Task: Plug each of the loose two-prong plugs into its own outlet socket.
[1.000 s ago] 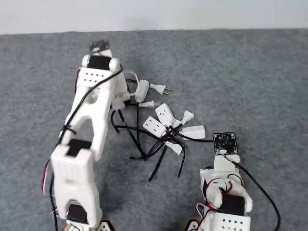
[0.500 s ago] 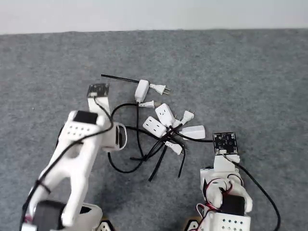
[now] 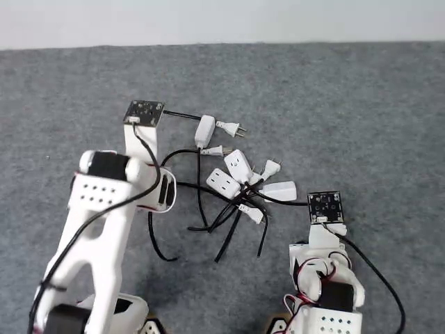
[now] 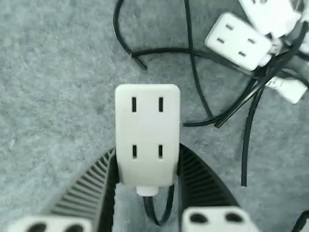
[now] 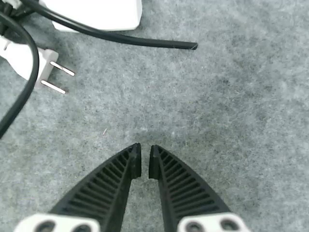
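The left gripper (image 4: 147,162) pinches a white outlet block (image 4: 147,121) by its two sides. Its slots face the camera. From above, the heap of plugs and sockets (image 3: 240,181) lies at 3 o'clock from that block, on the grey carpet (image 3: 361,104). The right gripper (image 5: 145,162) has its fingers pressed almost together and holds nothing. A loose plug (image 5: 36,67) lies near it.

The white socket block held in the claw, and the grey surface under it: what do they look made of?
Socket block: likely moulded hard plastic, smooth matte white, with rounded edges and crisp slots. Table surface: probably felt or short-pile carpet, mottled grey and fuzzy, with visible fibres.
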Available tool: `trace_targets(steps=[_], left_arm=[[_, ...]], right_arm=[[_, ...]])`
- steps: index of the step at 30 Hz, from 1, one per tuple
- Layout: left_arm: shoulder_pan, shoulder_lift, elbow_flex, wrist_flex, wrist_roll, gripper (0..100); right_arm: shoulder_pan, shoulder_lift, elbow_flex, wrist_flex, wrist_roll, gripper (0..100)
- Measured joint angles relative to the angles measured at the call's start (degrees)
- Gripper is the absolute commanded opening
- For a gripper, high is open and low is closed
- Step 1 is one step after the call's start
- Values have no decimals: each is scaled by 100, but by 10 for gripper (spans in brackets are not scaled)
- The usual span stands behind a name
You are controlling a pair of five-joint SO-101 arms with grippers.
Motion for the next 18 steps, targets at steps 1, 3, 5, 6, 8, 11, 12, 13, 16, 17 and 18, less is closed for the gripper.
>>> trace_targets(steps=[1, 3, 5, 6, 8, 11, 12, 13, 16, 17, 18], left_arm=[[-9, 211, -18, -9, 79, 14], [-9, 747, -35, -211, 220, 13], [0, 1310, -35, -615, 457, 13], [9, 1582, -26, -879, 633, 13], [0, 2004, 114, -1468, 1002, 13], [0, 2435, 352, -2268, 1363, 13], [0, 2541, 387, -2479, 1424, 13], [0, 2629, 413, -2673, 1451, 13], [0, 2796, 404, -3095, 1495, 13], [0, 2822, 404, -3182, 1495, 13], [0, 2857, 404, -3244, 1495, 14]], right_arm=[[0, 0, 0, 0, 0, 39], [0, 0, 0, 0, 0, 39], [0, 0, 0, 0, 0, 39], [0, 0, 0, 0, 0, 39], [0, 0, 0, 0, 0, 39], [0, 0, 0, 0, 0, 39], [0, 0, 0, 0, 0, 39], [0, 0, 0, 0, 0, 39], [0, 0, 0, 0, 0, 39], [0, 0, 0, 0, 0, 39], [0, 0, 0, 0, 0, 39]])
